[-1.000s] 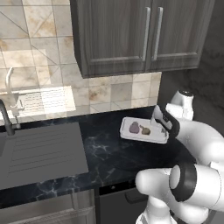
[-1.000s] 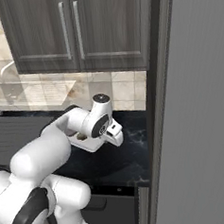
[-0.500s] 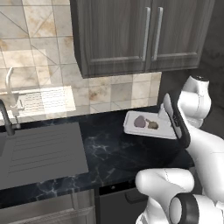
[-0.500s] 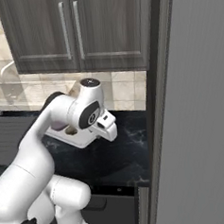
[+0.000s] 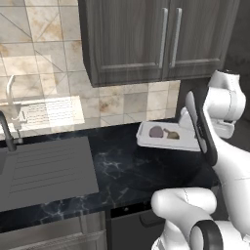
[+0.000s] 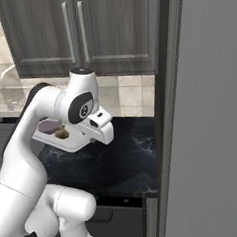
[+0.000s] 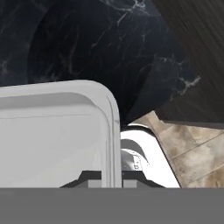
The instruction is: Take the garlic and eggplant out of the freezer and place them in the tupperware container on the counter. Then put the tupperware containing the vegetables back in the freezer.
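The white tupperware container (image 5: 146, 139) (image 6: 74, 142) (image 7: 52, 131) hangs a little above the black counter (image 5: 122, 168) (image 6: 126, 157) (image 7: 87, 39), its shadow on the marble below. Inside lie the purple eggplant (image 5: 156, 131) (image 6: 49, 127) and the brownish garlic (image 5: 172, 135) (image 6: 62, 134), side by side. My gripper (image 7: 111, 177) is shut on the tray's right-hand rim, one fingertip on each side of it. The white hand (image 6: 98, 128) sits at the tray's near right end. The freezer's grey door (image 6: 210, 109) stands tall on the right.
A grey sink with drainboard (image 5: 44, 171) and a faucet (image 5: 7, 132) take up the counter's left part. Dark wood wall cabinets (image 5: 156, 39) (image 6: 79, 28) hang over the tray. Tiled floor (image 7: 188, 153) shows past the counter's edge.
The arm has reared up and the hand has risen and turned, carrying the tray with both vegetables off the counter. The grip on the rim has held.
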You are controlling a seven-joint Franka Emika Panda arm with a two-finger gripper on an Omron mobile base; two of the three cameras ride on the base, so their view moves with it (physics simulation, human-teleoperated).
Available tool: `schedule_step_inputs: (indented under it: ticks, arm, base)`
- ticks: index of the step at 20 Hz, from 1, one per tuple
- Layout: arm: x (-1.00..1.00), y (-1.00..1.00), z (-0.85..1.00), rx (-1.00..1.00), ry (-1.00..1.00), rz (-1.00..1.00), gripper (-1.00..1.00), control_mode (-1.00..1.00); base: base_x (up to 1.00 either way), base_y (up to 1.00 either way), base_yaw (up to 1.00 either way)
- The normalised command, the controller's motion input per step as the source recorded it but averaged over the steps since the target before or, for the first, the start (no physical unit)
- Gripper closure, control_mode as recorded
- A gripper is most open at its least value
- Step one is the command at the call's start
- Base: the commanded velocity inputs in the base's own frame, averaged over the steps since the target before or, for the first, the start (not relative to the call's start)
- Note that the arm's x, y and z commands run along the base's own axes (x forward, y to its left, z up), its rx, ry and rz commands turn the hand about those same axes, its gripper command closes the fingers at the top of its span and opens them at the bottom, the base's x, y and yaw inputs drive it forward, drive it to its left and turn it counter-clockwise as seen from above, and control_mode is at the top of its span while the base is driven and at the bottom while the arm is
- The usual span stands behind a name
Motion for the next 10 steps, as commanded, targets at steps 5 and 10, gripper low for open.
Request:
schedule_step_inputs:
  ticks: [5, 10]
  arm:
    - [-0.29, 0.1, 0.23, 0.02, 0.04, 0.0, 1.0, -1.0]
    - [-0.34, 0.01, 0.01, 0.02, 0.0, 0.0, 1.0, -1.0]
  base:
    - [0.0, 0.0, 0.0]
    - [0.0, 0.0, 0.0]
